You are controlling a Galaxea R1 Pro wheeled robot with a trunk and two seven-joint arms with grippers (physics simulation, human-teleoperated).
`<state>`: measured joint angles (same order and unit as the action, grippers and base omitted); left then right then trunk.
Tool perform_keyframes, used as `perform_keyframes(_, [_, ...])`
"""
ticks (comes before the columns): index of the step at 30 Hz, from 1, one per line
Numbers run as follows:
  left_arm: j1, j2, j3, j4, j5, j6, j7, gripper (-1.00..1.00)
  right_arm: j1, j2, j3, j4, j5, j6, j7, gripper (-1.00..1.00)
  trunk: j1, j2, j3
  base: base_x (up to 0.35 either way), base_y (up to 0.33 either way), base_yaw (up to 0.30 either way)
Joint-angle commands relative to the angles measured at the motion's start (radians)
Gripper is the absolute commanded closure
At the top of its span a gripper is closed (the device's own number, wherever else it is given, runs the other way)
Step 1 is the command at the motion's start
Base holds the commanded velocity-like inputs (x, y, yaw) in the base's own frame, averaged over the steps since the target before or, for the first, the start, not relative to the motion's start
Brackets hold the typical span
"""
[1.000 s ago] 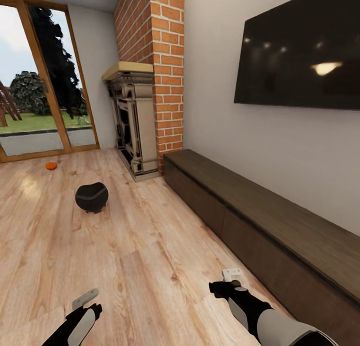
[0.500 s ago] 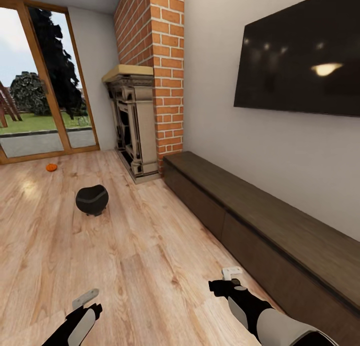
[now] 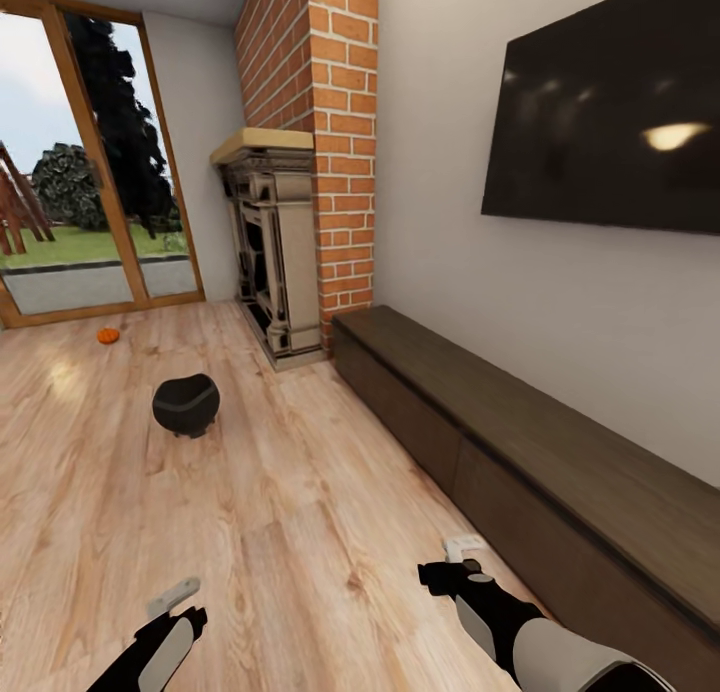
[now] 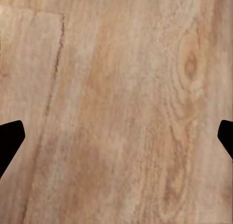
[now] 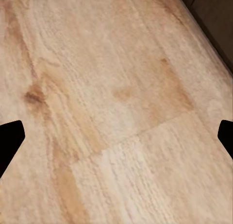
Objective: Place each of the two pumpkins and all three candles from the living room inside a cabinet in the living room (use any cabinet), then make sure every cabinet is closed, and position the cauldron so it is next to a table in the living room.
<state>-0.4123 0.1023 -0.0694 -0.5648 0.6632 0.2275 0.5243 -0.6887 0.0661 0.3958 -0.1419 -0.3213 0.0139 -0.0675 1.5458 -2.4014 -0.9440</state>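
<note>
A black cauldron [image 3: 186,404] stands on the wooden floor at mid-left. Beyond it one small orange pumpkin [image 3: 108,335] lies by the glass door. The long low dark-brown cabinet [image 3: 520,442] runs along the right wall, its fronts flush and shut. My left gripper [image 3: 172,612] hangs low at the bottom left and my right gripper [image 3: 446,575] at the bottom centre-right, close to the cabinet's front. In the wrist views the left gripper [image 4: 116,136] and the right gripper [image 5: 116,136] are open over bare floorboards, holding nothing. The candles are out of view.
An ornate fireplace [image 3: 272,252] stands against the brick chimney [image 3: 330,122] past the cabinet's far end. A large dark TV [image 3: 610,112] hangs above the cabinet. A glass door [image 3: 90,172] is at the far left. Open floor [image 3: 280,512] lies between me and the cauldron.
The whole view has shifted slightly, so the camera has moved a little. The cauldron, pumpkin and cabinet stay in place, and both arms hold the same pose.
</note>
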Motion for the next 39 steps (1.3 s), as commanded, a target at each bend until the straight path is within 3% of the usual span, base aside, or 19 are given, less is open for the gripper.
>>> perform_keyframes(1, [0.000,0.002,-0.007,-0.002,0.005,0.004,0.008,-1.00,0.000,0.000,0.009,-0.001,-0.009,0.001,-0.006,-1.00,0.000,0.000,-0.001,0.338,0.000,0.243])
perform_keyframes(24, [0.000,0.002,-0.003,-0.003,0.007,0.004,0.008,-1.00,0.000,-0.002,0.010,-0.001,-0.007,0.000,0.000,-1.00,0.000,0.000,-0.001,0.342,0.078,0.267])
perform_keyframes(39, [0.000,0.002,-0.004,-0.002,0.007,0.004,0.008,-1.00,0.000,-0.002,0.011,-0.001,-0.009,0.000,-0.001,-1.00,0.000,0.000,-0.001,0.343,0.027,0.025])
